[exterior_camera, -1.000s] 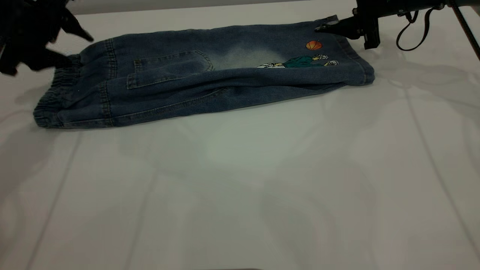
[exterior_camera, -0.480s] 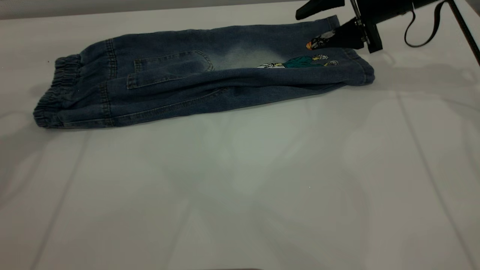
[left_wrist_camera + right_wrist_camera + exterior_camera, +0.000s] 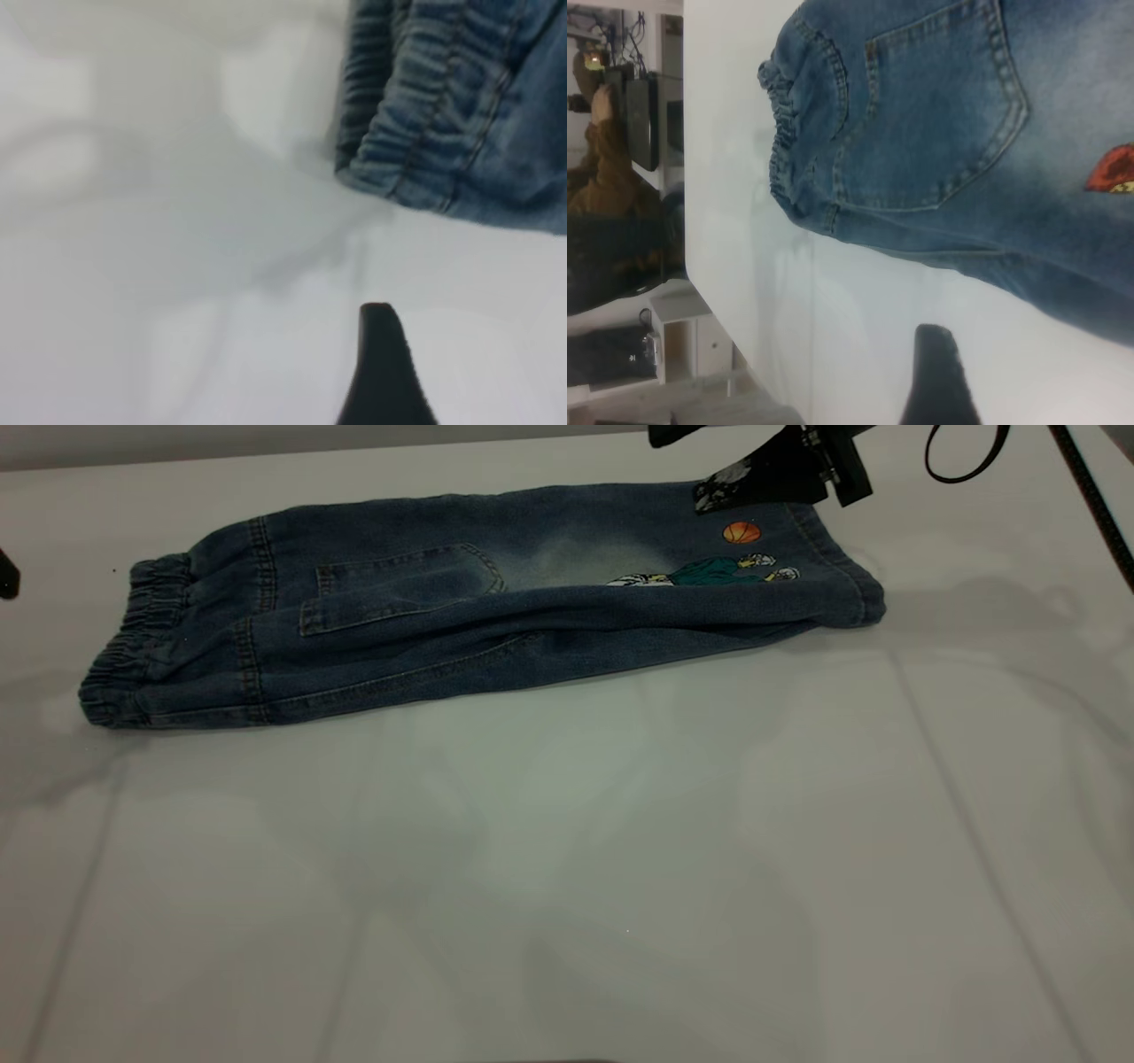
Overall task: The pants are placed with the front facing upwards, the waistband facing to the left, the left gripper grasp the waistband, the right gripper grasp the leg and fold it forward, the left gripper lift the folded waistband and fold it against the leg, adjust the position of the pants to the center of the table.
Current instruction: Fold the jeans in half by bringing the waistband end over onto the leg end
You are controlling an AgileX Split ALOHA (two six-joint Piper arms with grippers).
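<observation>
Pants (image 3: 496,602) of blue denim lie folded lengthwise on the white tabletop (image 3: 567,850), back side up, with the patch pocket (image 3: 399,589) showing and the leg (image 3: 753,576) stretched toward the right gripper (image 3: 687,465). That gripper hangs just above the far hem corner of the leg, touching no cloth, its fingers (image 3: 735,483) spread apart; the lower one shows a speckled pad. Just below those fingers on the denim sit the orange basketball (image 3: 741,532) and the cartoon figure (image 3: 709,572). The waistband (image 3: 133,642), gathered and ruffled, lies at the opposite end, free of any grip. The left gripper (image 3: 7,576) shows only as a dark sliver beyond the waistband, well apart from it; in the left wrist view one black fingertip (image 3: 383,367) hovers over bare tabletop near the waistband, and whether its fingers are spread cannot be told.
</observation>
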